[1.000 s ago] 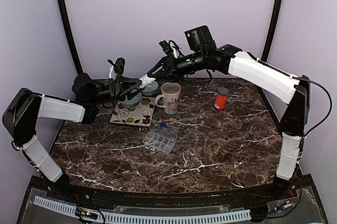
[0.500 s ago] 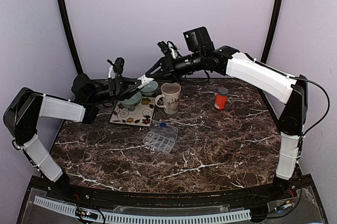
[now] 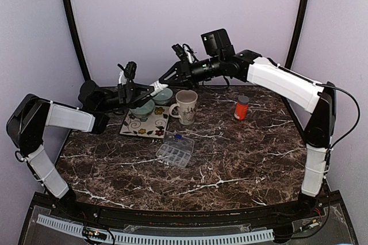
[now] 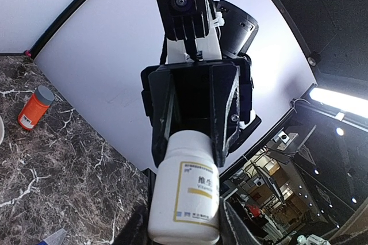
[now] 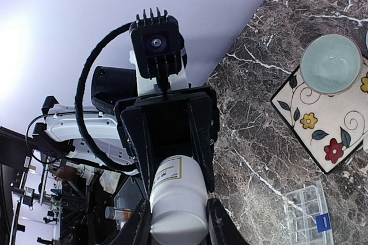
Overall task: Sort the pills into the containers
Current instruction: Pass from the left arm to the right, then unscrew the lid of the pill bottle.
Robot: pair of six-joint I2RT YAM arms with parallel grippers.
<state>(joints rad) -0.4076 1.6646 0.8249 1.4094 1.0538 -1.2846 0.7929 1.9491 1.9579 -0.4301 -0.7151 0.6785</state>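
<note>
A white pill bottle [image 3: 159, 87] hangs in the air over the bowls at the back left, held between both arms. My left gripper [image 3: 152, 91] is shut on its labelled body [image 4: 185, 199], fingers pressed to both sides. My right gripper [image 3: 167, 80] is shut on the bottle's cap end [image 5: 178, 210]. Each wrist view shows the other gripper facing it across the bottle. An orange pill bottle [image 3: 242, 107] with a grey cap stands at the back right. The clear compartment box [image 3: 175, 150] lies mid-table. No loose pills are visible.
A floral mat [image 3: 144, 125] at the back left carries two teal bowls [image 3: 142, 108] [image 3: 163, 96]. A cream mug [image 3: 186, 107] stands beside the mat, just under the right gripper. The purple back wall is close behind both arms.
My left gripper's jaws have closed onto the white bottle's body. The right gripper kept its grip on the cap end and shifted slightly sideways.
</note>
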